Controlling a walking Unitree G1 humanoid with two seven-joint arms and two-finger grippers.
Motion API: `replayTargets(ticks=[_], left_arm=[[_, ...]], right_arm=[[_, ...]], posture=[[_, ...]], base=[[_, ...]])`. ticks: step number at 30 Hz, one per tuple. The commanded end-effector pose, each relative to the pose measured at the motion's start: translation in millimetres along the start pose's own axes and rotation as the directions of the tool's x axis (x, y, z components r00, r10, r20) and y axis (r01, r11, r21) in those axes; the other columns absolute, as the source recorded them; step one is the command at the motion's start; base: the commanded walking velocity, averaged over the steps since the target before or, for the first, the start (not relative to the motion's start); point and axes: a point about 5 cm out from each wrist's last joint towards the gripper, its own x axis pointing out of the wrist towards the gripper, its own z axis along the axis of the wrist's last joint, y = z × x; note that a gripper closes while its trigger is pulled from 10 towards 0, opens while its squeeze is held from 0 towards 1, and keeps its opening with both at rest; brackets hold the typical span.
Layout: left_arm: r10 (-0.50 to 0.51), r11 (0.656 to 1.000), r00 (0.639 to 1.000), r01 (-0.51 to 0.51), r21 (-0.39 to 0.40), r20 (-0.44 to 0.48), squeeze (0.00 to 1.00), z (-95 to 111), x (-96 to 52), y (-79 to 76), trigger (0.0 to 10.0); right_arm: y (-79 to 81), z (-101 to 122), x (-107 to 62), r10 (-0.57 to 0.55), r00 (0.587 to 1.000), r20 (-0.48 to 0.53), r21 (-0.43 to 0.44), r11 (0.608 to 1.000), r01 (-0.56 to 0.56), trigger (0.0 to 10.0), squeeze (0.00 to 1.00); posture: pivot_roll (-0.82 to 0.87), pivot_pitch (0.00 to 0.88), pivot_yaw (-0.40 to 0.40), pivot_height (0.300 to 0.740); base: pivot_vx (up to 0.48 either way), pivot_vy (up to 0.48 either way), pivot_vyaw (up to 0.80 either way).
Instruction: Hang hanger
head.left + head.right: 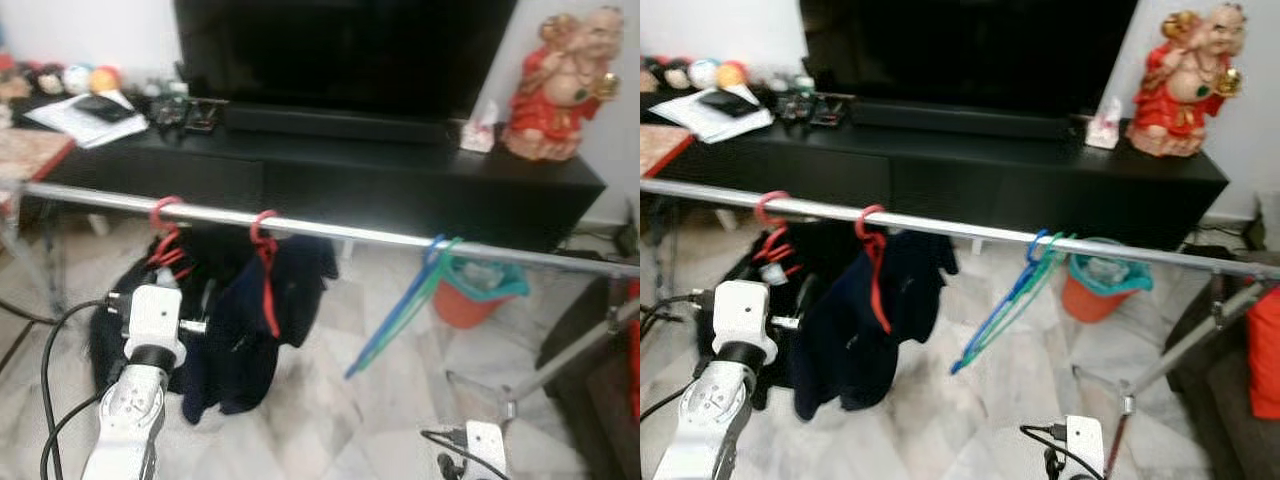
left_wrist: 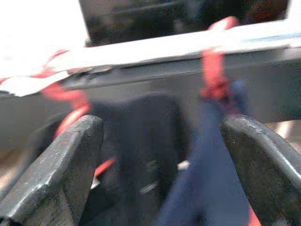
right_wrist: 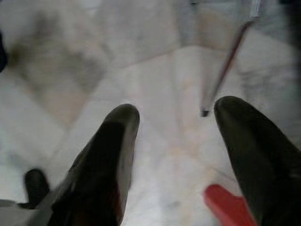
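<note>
Your right gripper (image 3: 174,141) hangs low over pale marble floor (image 3: 155,80), fingers spread, empty. Your left gripper (image 2: 162,165) is raised just short of the silver clothes rail (image 1: 330,230), fingers apart, holding nothing. Red plastic hangers (image 1: 265,262) with dark navy garments (image 1: 245,340) hang toward the rail's left end; blue and green hangers (image 1: 405,305) right of centre. Beyond: black TV cabinet (image 1: 420,185), red figurine (image 1: 560,85).

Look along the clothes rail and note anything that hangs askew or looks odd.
On the rail, the blue and green hangers carry no clothes and slant steeply instead of hanging straight. The two red hangers hold dark clothes that droop bunched and uneven. The left hand, open, is raised near them.
</note>
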Motion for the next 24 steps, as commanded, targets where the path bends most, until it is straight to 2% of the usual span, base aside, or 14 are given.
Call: replayTargets(ticks=[1,4,10,13,14,20,24], left_arm=[[0.014,1.000,1.000,-0.014,0.006,0.004,0.00,2.3,0.0,7.4,10.0],[0.011,1.000,1.000,-0.011,0.003,0.004,0.00,2.4,-0.9,7.4,10.0],[-0.027,1.000,1.000,0.027,0.009,-0.009,0.00,1.6,-7.7,8.7,10.0],[-0.067,0.997,0.996,0.068,0.028,-0.054,0.00,-4.5,-13.1,13.1,10.0],[-0.082,0.996,0.993,0.086,0.037,-0.090,0.00,-8.6,-15.1,18.8,10.0],[-0.090,0.994,0.989,0.096,0.046,-0.121,0.00,-11.3,-11.9,29.0,10.0],[-0.121,0.991,0.983,0.129,0.046,-0.136,0.00,-13.7,-4.0,25.3,10.0]], right_arm=[[5.9,4.0,0.9,0.012,1.000,0.011,0.010,1.000,-0.012,10.0,0.00],[6.0,4.1,0.9,0.013,1.000,0.012,0.011,1.000,-0.013,10.0,0.00],[5.4,4.8,1.0,0.011,1.000,0.013,0.011,1.000,-0.012,10.0,0.00],[4.9,4.8,1.0,0.012,1.000,0.012,0.009,1.000,-0.012,10.0,0.00],[5.1,4.6,1.0,0.011,1.000,0.011,0.010,1.000,-0.011,10.0,0.00],[11.8,2.6,1.0,0.005,1.000,0.008,0.038,0.999,-0.005,10.0,0.00],[16.5,1.4,0.8,-0.012,1.000,0.011,0.086,0.996,0.011,10.0,0.00]], posture=[[0.09,0.000,-0.064,0.740],[0.09,0.000,-0.065,0.740],[0.10,0.000,-0.070,0.740],[0.11,0.000,-0.072,0.740],[0.13,0.000,-0.071,0.740],[0.11,0.000,-0.030,0.740],[0.09,0.000,-0.005,0.740]], base=[[0.274,0.000,0.00],[0.251,0.000,0.00],[0.000,0.000,0.00],[0.000,0.000,0.00],[0.000,0.000,0.00],[0.000,0.000,0.00],[0.000,0.000,0.00]])
